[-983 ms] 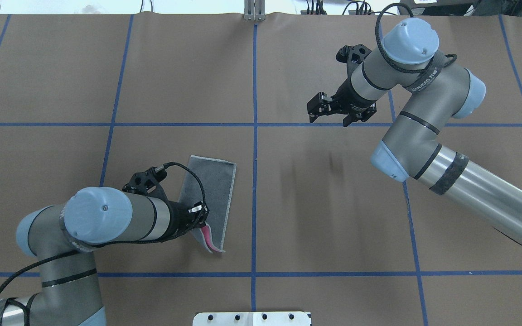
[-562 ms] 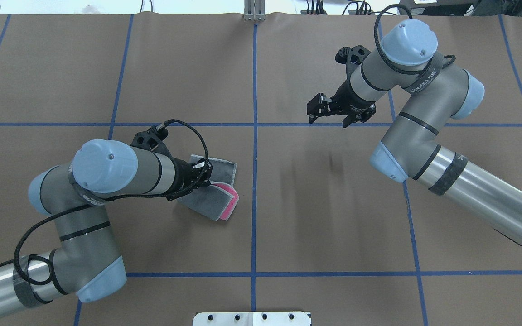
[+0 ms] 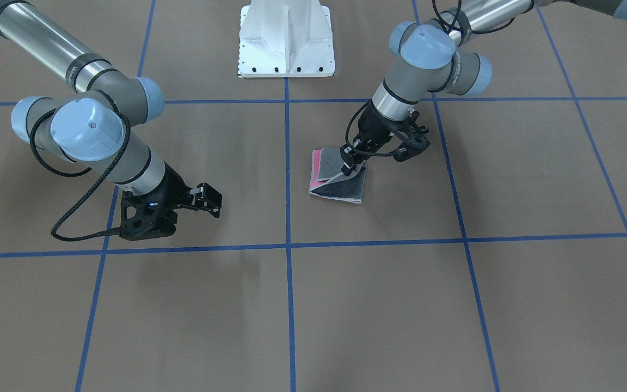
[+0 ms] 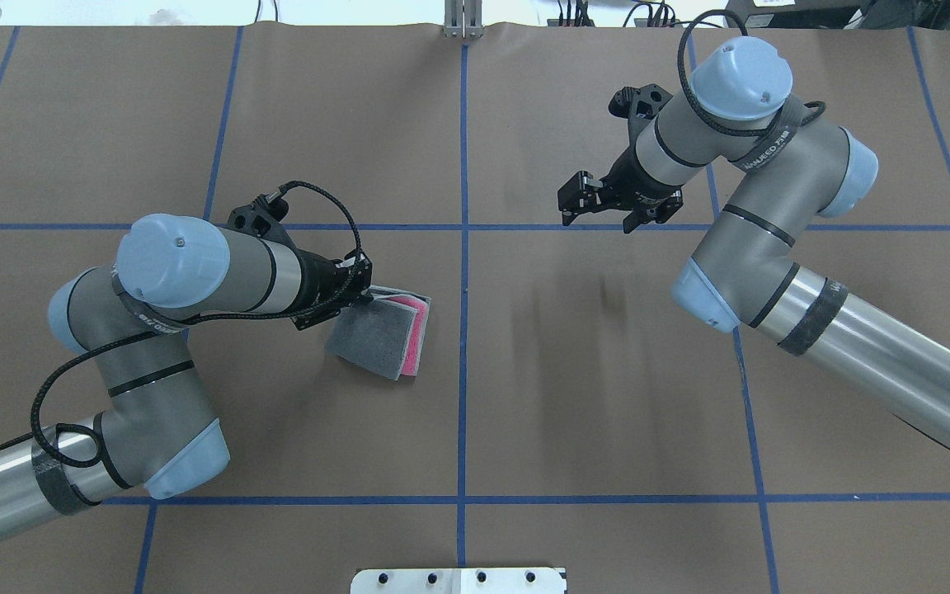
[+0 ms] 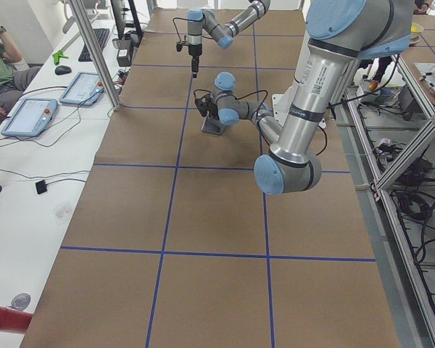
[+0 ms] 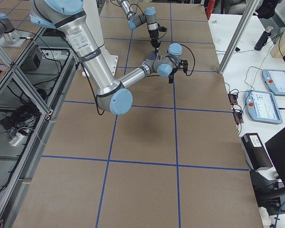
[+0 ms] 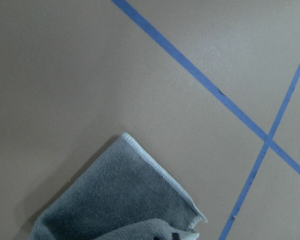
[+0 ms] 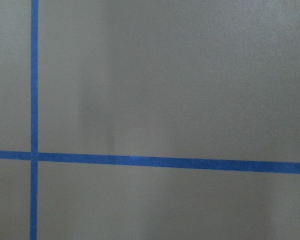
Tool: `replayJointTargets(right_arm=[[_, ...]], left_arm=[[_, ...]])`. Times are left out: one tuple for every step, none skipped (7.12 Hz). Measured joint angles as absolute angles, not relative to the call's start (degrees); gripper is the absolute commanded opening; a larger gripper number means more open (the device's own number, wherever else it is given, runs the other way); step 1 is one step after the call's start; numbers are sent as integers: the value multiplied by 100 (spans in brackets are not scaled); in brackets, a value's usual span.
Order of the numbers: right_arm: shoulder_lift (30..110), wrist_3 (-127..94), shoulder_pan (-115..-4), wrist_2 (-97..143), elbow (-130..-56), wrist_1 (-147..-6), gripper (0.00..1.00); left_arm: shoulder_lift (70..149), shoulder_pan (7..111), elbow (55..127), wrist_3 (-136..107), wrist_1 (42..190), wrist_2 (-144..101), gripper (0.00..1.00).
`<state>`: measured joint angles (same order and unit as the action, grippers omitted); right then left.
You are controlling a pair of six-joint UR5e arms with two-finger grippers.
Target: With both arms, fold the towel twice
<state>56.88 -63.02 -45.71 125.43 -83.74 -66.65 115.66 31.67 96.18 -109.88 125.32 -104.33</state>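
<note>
On table [image 4: 607, 371], left claw [image 4: 365, 293] pinches folded towel [image 4: 376, 338] corner; right claw [image 4: 599, 216] apart, agape.

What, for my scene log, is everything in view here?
Brown paper table cover: one, blue tape grid.
Square terry towel: one, dark grey and pink, folded, on the cover's robot-left half.
Pedestal base: one, white, between the arms.
Tablets: two, blue-framed, off the cover, operators' side.
Robot arms: two, silver-grey, light blue caps.
Left gripper: one, black, shut on the towel's corner.
Right gripper: one, black, open above bare cover.
</note>
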Motion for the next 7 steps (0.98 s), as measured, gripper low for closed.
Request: replayJointTargets(right_arm=[[5687, -6297, -4564, 12540, -8364, -6665, 100], [5688, -6294, -4556, 12534, -8361, -6666, 100], [5692, -6291, -4549, 12527, -8359, -6664, 100], [5694, -6289, -4544, 12520, -8359, -6664, 100], [5695, -6291, -4540, 12515, -8359, -6666, 100], [5695, -6292, -4537, 12510, -8358, -6664, 100], [5695, -6291, -4536, 12508, -8359, -6663, 100]], left_arm=[[11591, 3170, 9523, -11004, 12559, -10434, 0], [11665, 3172, 9373, -11012, 12580, -10433, 0], [11767, 3172, 9199, -11018, 12590, -10431, 0], [11864, 3168, 9025, -11019, 12595, -10427, 0], [11921, 3165, 8906, -11015, 12600, -10425, 9], [11940, 3168, 8845, -11014, 12602, -10424, 68], [11945, 3183, 8809, -11013, 12603, -10424, 97]])
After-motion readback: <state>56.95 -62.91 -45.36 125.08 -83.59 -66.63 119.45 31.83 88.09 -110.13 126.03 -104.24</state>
